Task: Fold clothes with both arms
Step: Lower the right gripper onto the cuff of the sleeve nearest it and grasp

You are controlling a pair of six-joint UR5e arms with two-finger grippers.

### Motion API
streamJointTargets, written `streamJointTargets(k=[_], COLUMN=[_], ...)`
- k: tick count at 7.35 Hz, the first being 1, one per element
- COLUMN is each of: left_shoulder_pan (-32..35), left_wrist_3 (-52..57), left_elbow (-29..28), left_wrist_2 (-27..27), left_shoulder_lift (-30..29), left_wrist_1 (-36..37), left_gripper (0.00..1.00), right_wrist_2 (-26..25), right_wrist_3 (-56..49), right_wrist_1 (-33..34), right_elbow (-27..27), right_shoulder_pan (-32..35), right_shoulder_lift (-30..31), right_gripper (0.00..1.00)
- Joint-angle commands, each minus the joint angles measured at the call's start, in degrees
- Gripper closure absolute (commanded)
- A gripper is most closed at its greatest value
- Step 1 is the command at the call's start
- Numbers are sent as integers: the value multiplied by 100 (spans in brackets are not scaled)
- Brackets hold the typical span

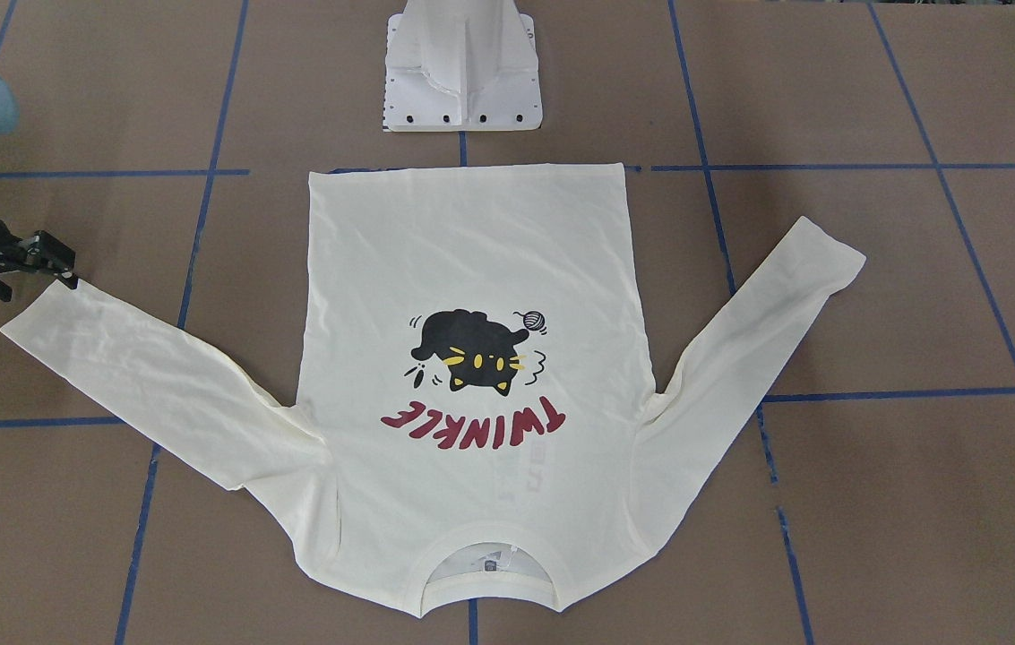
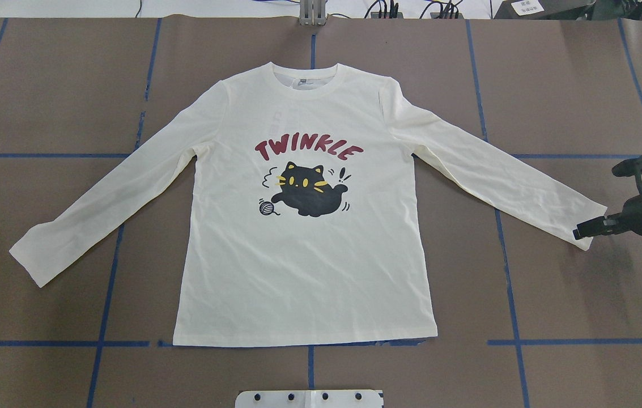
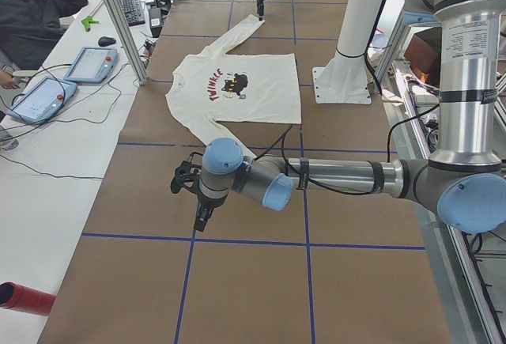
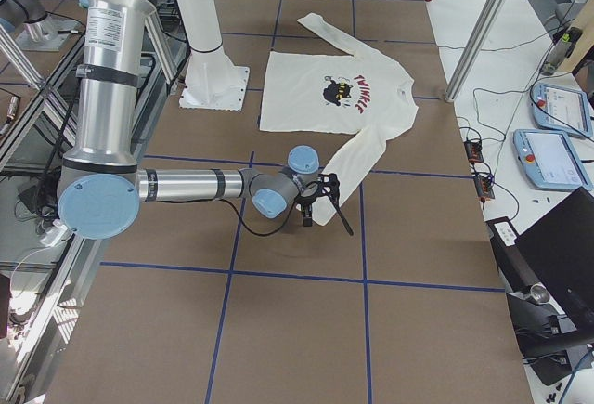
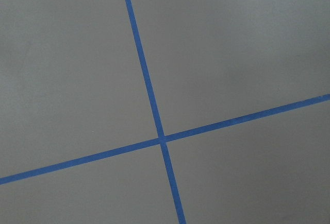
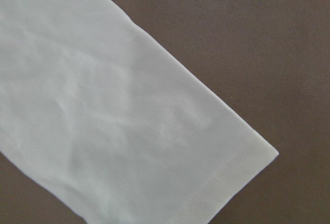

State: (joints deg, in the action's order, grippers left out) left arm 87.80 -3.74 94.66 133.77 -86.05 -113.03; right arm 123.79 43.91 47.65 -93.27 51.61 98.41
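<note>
- Right fingers (image 2: pixel 586 229) hang at a cuff of the T-shirt (image 2: pixel 304 266), on the robot's right; I cannot tell their gap, and nothing is visibly gripped.
- Left fingers (image 3: pixel 201 216) hover over bare bench (image 3: pixel 253 281), well apart from the garment; I cannot tell their gap either.
- No fold is made yet; all the folding is left.
- T-shirt lies flat mid-bench, print up, long axis collar-to-hem, collar pointing away from the robot.

T-shirt (image 2: pixel 304 272) flat on table (image 2: pixel 570 90), collar away from pedestal (image 2: pixel 309 398); right gripper (image 2: pixel 581 231) at sleeve cuff (image 2: pixel 595 212); left gripper (image 3: pixel 202 219) apart.
</note>
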Motion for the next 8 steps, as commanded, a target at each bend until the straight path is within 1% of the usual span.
streamJointTargets(k=[1, 3, 8], left_shoulder_pan=[0, 0, 0], left_wrist_3=[-3, -3, -12], left_elbow=[9, 9, 0], left_wrist_2=[9, 9, 9], left_shoulder_lift=[0, 0, 9], left_wrist_1=[0, 0, 0], left_gripper=[0, 0, 0], right_wrist_2=[5, -30, 40], right_wrist_3=[12, 12, 12], right_wrist_1=[42, 51, 60], right_elbow=[133, 353, 205], right_shoulder_pan=[-11, -2, 156], right_shoulder_lift=[-59, -234, -95], right_gripper=[0, 0, 0])
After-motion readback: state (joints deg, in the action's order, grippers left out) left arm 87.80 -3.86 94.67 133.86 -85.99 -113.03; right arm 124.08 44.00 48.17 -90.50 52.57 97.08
